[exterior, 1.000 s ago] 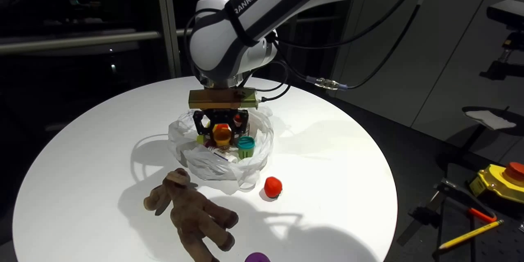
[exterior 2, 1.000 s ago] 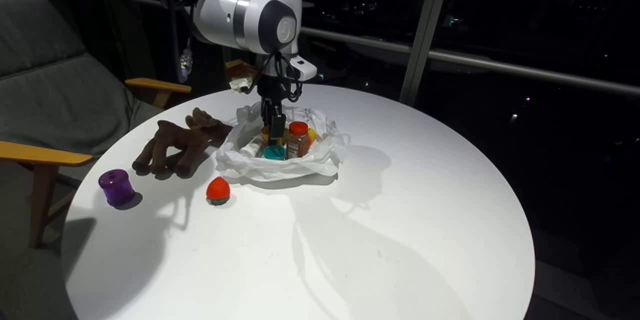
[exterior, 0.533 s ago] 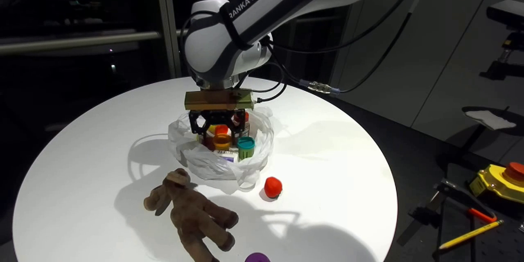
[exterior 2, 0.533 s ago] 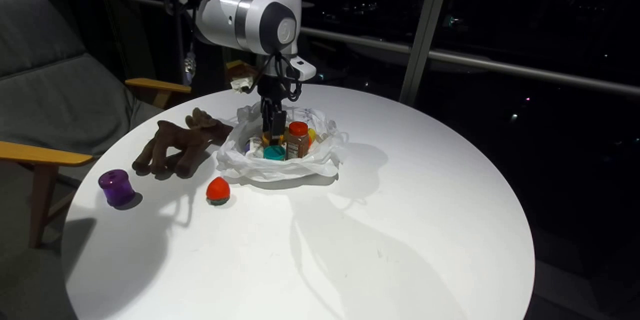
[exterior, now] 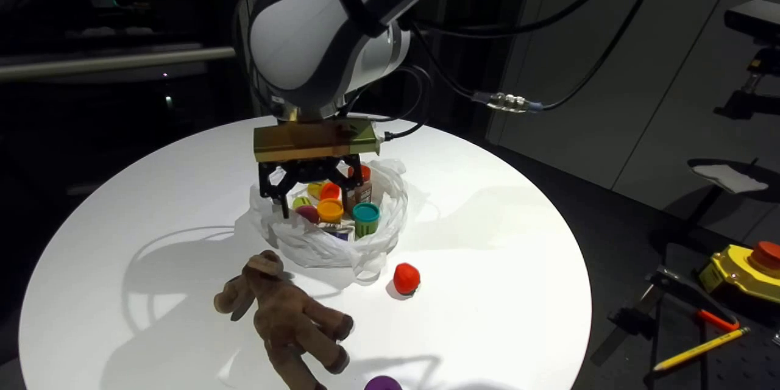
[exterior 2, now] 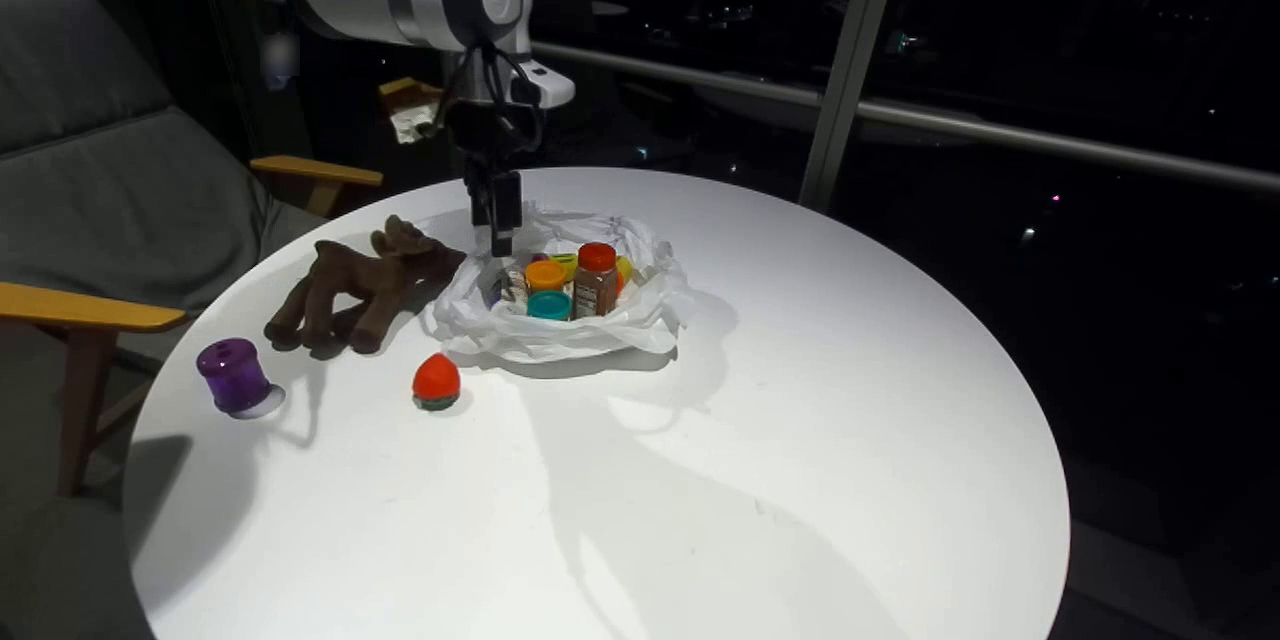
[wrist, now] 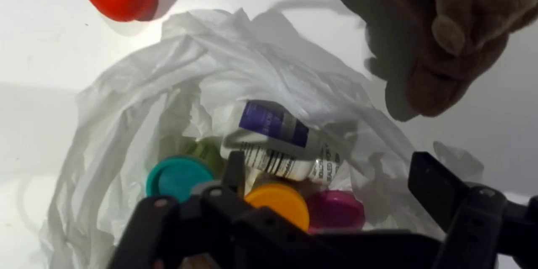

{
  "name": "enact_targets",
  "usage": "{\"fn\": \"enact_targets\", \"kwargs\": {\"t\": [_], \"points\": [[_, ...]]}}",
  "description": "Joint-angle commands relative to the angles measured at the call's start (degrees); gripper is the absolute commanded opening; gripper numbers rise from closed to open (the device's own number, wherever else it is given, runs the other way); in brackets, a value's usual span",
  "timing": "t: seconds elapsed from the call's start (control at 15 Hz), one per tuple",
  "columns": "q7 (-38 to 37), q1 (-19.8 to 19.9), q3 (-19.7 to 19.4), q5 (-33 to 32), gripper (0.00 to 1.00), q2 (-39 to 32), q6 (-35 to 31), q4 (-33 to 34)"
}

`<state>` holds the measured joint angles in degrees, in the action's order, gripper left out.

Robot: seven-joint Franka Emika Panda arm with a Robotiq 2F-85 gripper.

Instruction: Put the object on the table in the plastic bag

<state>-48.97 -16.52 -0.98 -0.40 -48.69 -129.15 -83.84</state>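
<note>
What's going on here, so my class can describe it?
A robot arm has its claw open over the plastic bag, holding nothing. The bag, on the white table, contains a white bottle, a teal-lidded tub, a red-lidded jar and more. A brown plush animal, a red object and a purple container are outside it on the table.

The black two-fingered gripper (exterior: 317, 202) now stands higher, fingers wider apart, shifted toward the rim of the whitish plastic film bag (exterior: 323, 251) nearest the brown plush animal (exterior: 286, 314); the round orange-lidded tub (exterior 2: 546, 275) is clear of it; the white purple-labelled bottle (wrist: 277, 128) lies turned.
</note>
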Motion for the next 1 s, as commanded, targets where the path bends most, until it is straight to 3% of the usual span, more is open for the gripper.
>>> {"fn": "enact_targets", "kwargs": {"t": [0.0,0.2,0.47,0.93], "points": [[-1.37,-4.8,-3.26,-6.56,1.0,8.89,-3.44,-13.87],[0.63,-5.62,-3.04,-10.95,1.0,13.27,-4.73,-22.49],[9.74,-2.67,-0.49,-12.06,1.0,17.15,-9.55,-33.89],[21.33,-1.04,-1.32,-11.2,1.0,15.76,-18.58,-39.54]]}}
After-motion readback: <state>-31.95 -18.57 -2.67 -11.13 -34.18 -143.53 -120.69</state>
